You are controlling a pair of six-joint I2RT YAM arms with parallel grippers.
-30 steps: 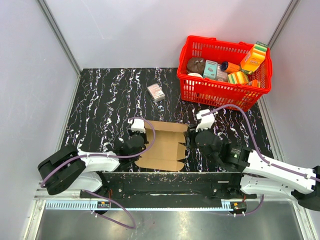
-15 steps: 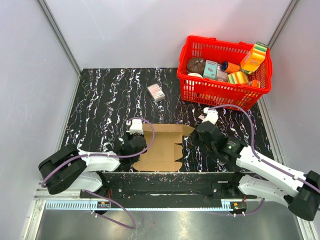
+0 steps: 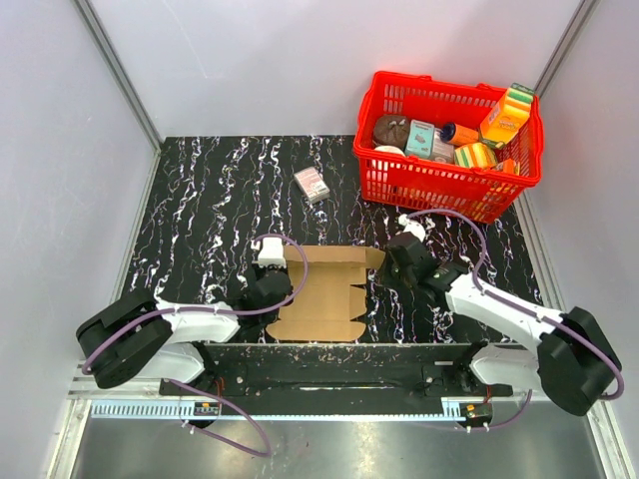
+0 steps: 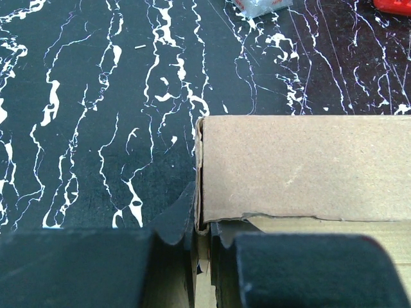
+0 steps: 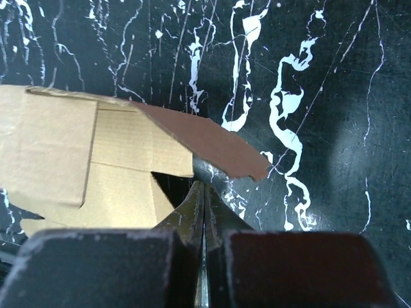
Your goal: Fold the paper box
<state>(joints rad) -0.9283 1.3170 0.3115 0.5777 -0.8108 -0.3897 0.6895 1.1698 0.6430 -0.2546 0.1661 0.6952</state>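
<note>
On the black marbled surface (image 3: 200, 200), near the front edge, lies the brown paper box (image 3: 324, 289), now partly folded. The right fingers (image 5: 182, 221), wider a second ago, are now pressed together and empty beside the right flap (image 5: 212, 144). The left fingers (image 4: 83, 269) pinch the left wall narrowly; their tips are cut off.

You're looking down on a black, white-veined marble-pattern table (image 3: 200, 190) across the middle of the frame. Pale grey walls (image 3: 300, 60) close it in at left, top and right, with aluminium posts (image 3: 118, 72) slanting through the upper corners. A brushed steel sheet (image 3: 329, 449) runs along the bottom.
</note>
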